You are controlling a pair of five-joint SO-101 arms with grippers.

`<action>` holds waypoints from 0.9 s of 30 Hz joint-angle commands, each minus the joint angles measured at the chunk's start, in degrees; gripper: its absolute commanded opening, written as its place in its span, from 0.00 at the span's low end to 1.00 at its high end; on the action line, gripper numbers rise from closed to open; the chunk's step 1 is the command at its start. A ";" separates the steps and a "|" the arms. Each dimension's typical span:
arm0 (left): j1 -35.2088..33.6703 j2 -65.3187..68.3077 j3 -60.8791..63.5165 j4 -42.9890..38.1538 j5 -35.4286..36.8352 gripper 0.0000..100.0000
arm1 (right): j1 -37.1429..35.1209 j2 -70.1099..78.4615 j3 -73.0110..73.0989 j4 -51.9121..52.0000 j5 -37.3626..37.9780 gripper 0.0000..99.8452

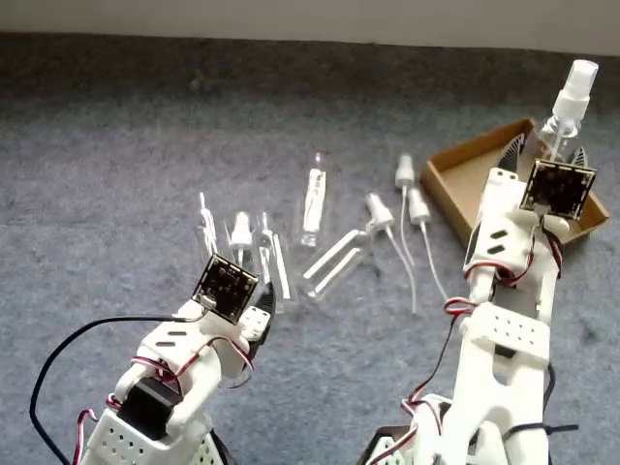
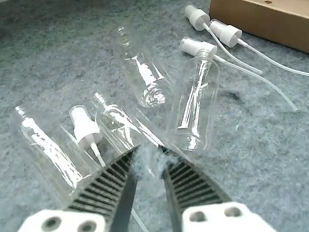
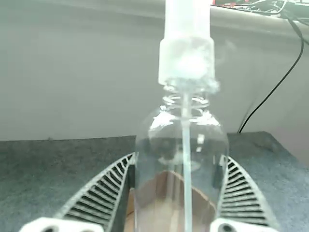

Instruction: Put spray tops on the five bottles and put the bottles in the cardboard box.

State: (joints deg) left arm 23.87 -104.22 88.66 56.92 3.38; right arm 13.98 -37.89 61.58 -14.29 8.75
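Nearest you, your left hand [image 2: 148,155] hung low over the bench [image 1: 116,174]. Its jaws were a narrow way apart with nothing between them, and its tips were just above the first lying bottle [image 2: 118,123]. I judge it was placed there to take that one next.

A loose spray top [image 2: 84,128] lay between the first bottle and a second bottle [image 2: 46,147], close enough to be paired with either. A third bottle [image 2: 145,77] lay just beyond.

A fourth bottle [image 2: 195,104] had a white cap [image 2: 198,47] at its neck. You could not tell whether the cap was seated or only touching.

Farther out, two spare tops [image 2: 195,14] lay near the cardboard box [image 1: 465,179], their tubes trailing across the bench.

Farthest, your right hand [image 3: 178,158] was closed on the upright bottle [image 1: 560,126] and held it above the box. The fitted spray top [image 3: 186,43] had its tube running down inside, but the neck's threads showed beneath the cap. It looked not quite pressed home, and I judge that holding the bottle upright kept the top from slipping out. Four bottles on the bench were not yet boxed.
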 commanded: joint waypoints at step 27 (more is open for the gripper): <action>-0.57 -0.57 8.48 -12.92 -0.53 0.00 | 2.59 67.82 -54.90 -15.25 -0.79 0.20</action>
State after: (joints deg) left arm 23.87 -104.13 95.87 45.41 3.38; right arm 16.00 27.60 15.87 -27.74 8.31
